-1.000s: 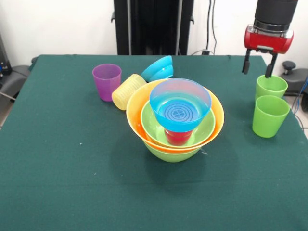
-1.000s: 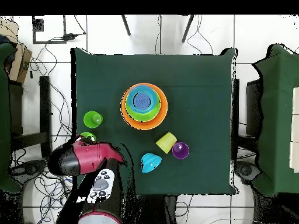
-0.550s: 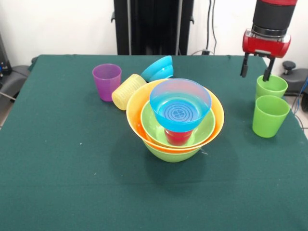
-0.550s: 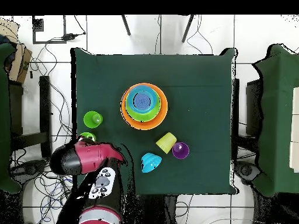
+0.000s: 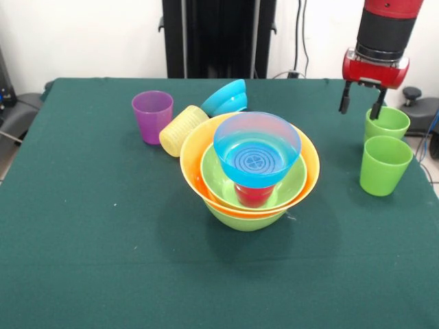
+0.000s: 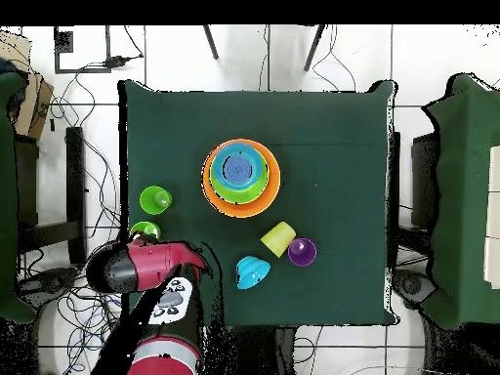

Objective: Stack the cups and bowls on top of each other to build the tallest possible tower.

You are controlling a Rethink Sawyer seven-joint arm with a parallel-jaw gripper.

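The gripper (image 5: 361,106) is seen parted and empty, hung just above and a little inboard of the far green cup (image 5: 386,124); nothing is held between its two thin fingers. The near green cup (image 5: 384,165) stands upright just in front of it, close to the table (image 5: 89,240) edge. The tower (image 5: 250,168) is found at the table's middle: a lime bowl (image 5: 243,218), an orange bowl (image 5: 308,171), a second lime bowl (image 5: 291,185), a red cup (image 5: 254,195), and a blue bowl (image 5: 256,149) perched on top. The purple cup (image 5: 152,116) stands upright further off, the yellow cup (image 5: 182,130) lies on its side beside it, and a second blue bowl (image 5: 226,98) is tipped on edge behind. The cups are judged light, stiff, thin-walled plastic, smooth and probably slippery. A green cup is best taken at the rim, one finger inside and one outside the wall. A gentle pinch should suffice. The blue bowl's seat on the red cup looks narrow, so it is likely to be upset by any knock.
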